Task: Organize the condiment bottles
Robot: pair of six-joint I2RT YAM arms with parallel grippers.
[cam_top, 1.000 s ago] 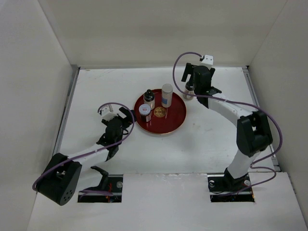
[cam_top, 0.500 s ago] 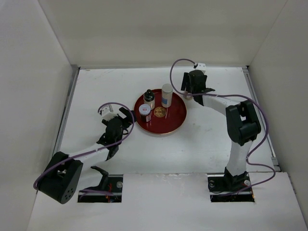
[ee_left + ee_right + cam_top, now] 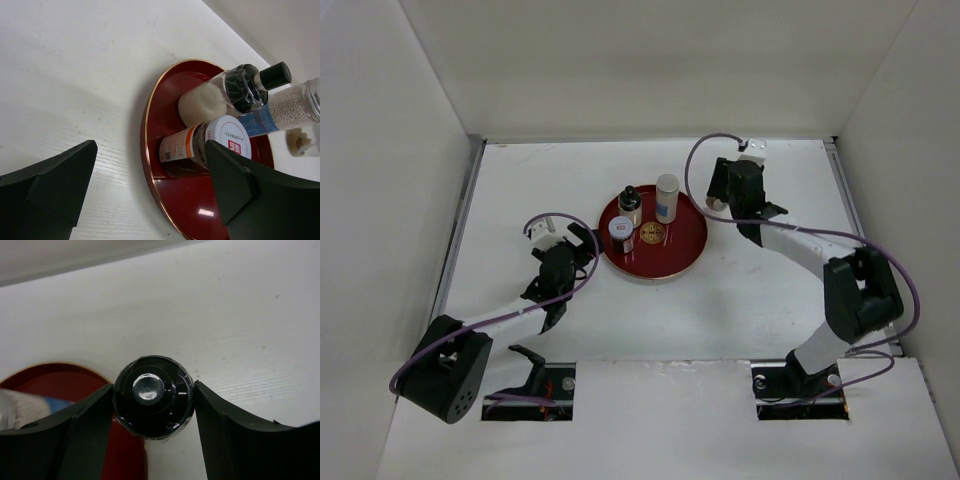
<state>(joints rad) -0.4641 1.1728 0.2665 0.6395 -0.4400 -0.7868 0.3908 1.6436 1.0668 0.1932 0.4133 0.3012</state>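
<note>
Your right end effector (image 3: 153,390) is closed on a black-capped bottle (image 3: 152,407). In the right wrist view its two fingers (image 3: 90,432) bear on opposite sides of the glossy round cap, with no gap seen on either side. Only the cap top shows there. The body is hidden beneath it, so you cannot tell whether the base rests on the bench (image 3: 520,190) or hangs clear of it. In the overhead view this grip sits right of centre in the upper half of the frame, just beside the upper right rim of the red tray (image 3: 672,268).

Your left end effector (image 3: 582,243) stands wide and holds nothing. It lies left of centre, just beside the tray's left rim, with its jaws facing the tray. It is held clear of the rim.

Three more bottles stand upright and close together in the upper left part of the tray:
- A clear bottle (image 3: 630,203) with a black cap and white contents is at the back.
- A tall bottle (image 3: 667,197) with a pale lid, a blue label and white beads inside is just to its right.
- A stubby jar (image 3: 621,233) with a white lid bearing a red mark and an orange label is nearest the left end effector.

The gold emblem (image 3: 653,233) at the tray's centre is uncovered, just right of the jar.
</note>
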